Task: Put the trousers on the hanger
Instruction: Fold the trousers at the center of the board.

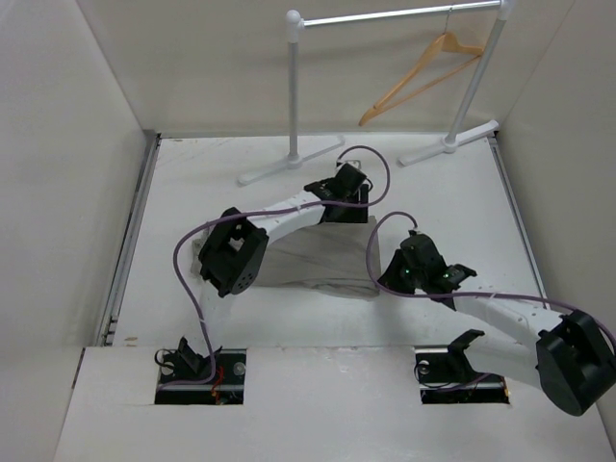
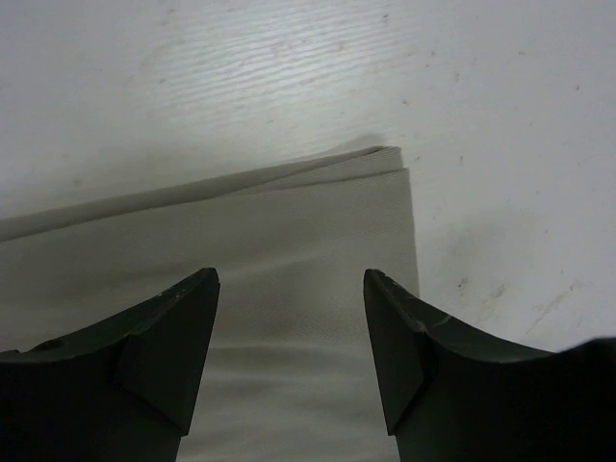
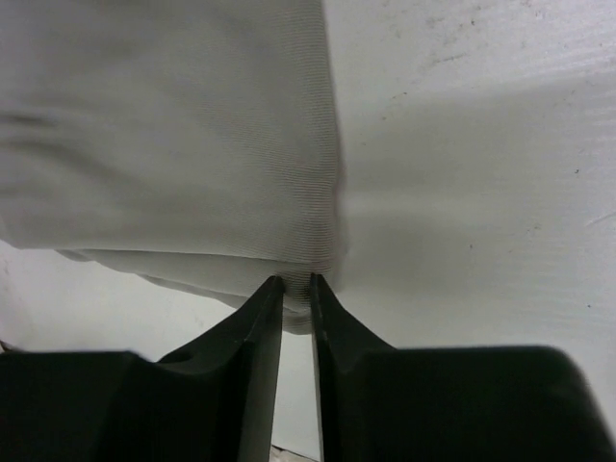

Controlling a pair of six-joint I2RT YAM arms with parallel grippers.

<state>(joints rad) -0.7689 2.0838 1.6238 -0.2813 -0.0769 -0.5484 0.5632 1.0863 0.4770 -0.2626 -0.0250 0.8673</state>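
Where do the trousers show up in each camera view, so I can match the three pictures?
Top external: trousers folded at the table's centre, partly under the left arm.
Left wrist: trousers fill the lower left, a folded corner ahead of the open left fingers.
Right wrist: trousers at upper left, the near corner pinched between the right fingers.
Shared landmark: the white table bordering the cloth.

The white table (image 1: 452, 202) carries the folded trousers (image 1: 327, 255), which lie flat on its surface near the centre. A white-and-silver clothes rail (image 1: 293, 96) stands on two feet along the far edge, apart from the cloth.
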